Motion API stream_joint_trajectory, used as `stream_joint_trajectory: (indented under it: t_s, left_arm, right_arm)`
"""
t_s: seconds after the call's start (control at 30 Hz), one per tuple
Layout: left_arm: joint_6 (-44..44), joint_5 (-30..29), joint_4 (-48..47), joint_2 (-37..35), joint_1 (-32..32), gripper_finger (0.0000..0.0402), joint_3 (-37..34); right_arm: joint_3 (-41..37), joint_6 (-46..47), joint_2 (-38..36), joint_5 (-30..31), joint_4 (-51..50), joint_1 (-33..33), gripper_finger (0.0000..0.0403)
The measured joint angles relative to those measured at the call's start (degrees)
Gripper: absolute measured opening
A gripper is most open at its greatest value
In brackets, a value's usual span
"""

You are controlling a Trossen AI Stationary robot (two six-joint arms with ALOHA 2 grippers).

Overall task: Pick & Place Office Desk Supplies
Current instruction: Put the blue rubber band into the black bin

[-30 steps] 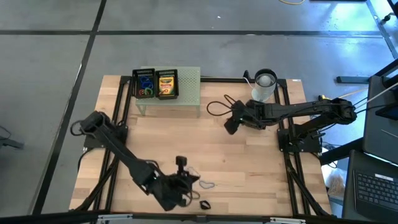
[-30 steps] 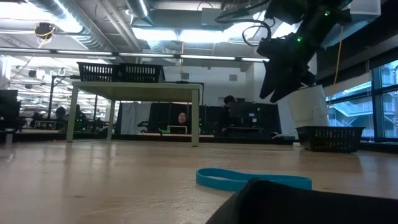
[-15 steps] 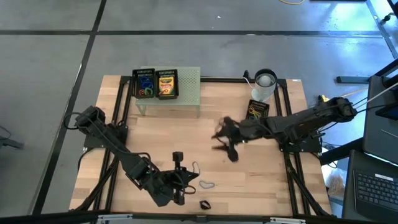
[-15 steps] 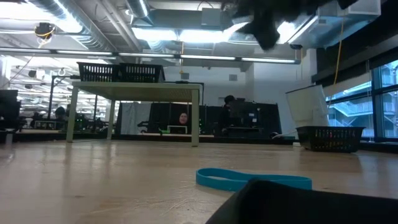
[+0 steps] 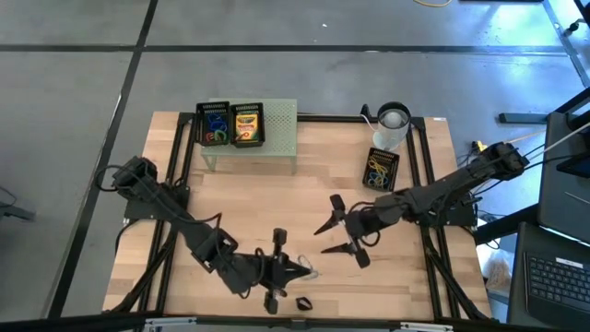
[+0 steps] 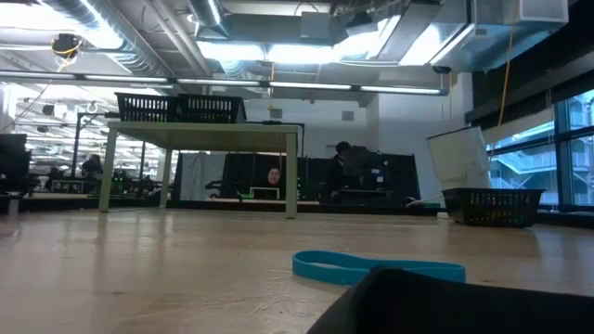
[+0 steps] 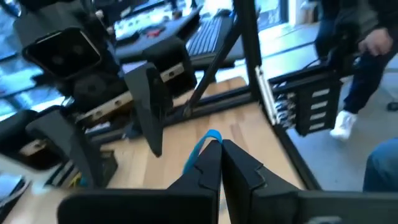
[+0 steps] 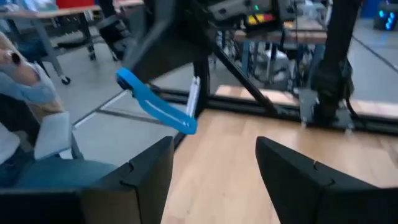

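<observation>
Blue loop (image 7: 205, 144) pinched in left claw (image 7: 219, 163) — tips closed.

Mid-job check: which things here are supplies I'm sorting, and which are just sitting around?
Job:
- blue loop clamped in the left pincer
- blue band on the table
- crayon box
- coloured loops
- rubber bands
- black clip
- right pincer, open

Lying about:
- pale green stand
- white cup
</observation>
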Motion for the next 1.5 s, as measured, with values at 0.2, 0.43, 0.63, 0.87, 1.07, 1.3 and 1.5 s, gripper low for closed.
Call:
stream_joint_trajectory:
  t_s: [0.2,0.43,0.63,0.87,1.07,1.3,1.5]
  left_arm:
    - [6.4,2.1,4.9,0.0,2.3,0.0003,0.0]
    - [7.3,14.0,8.6,0.0,5.4,0.0003,0.0]
    - [9.3,12.9,8.5,0.0,6.4,0.0003,0.0]
    - [9.2,10.2,6.1,0.0,6.3,0.0003,0.0]
    - [9.2,10.0,5.3,0.0,6.3,0.0003,0.0]
    - [9.2,13.5,2.5,0.0,6.3,0.0003,0.0]
    - [8.3,14.0,0.4,0.0,6.3,0.0002,-0.2]
  right_arm:
    - [0.0,-1.7,1.3,0.0,5.1,2.1,0.0231]
    - [0.0,-6.2,6.8,-0.2,12.6,3.3,0.0231]
    - [0.0,-8.1,10.3,-0.2,17.0,4.0,0.0231]
    - [0.0,-8.5,10.3,-0.2,18.4,5.3,0.0231]
    - [0.0,-9.1,10.3,0.3,19.6,5.9,0.0231]
    - [0.0,-9.2,10.3,7.9,19.6,5.8,0.0231]
    - [0.0,-9.4,10.3,9.5,19.4,5.8,0.0231]
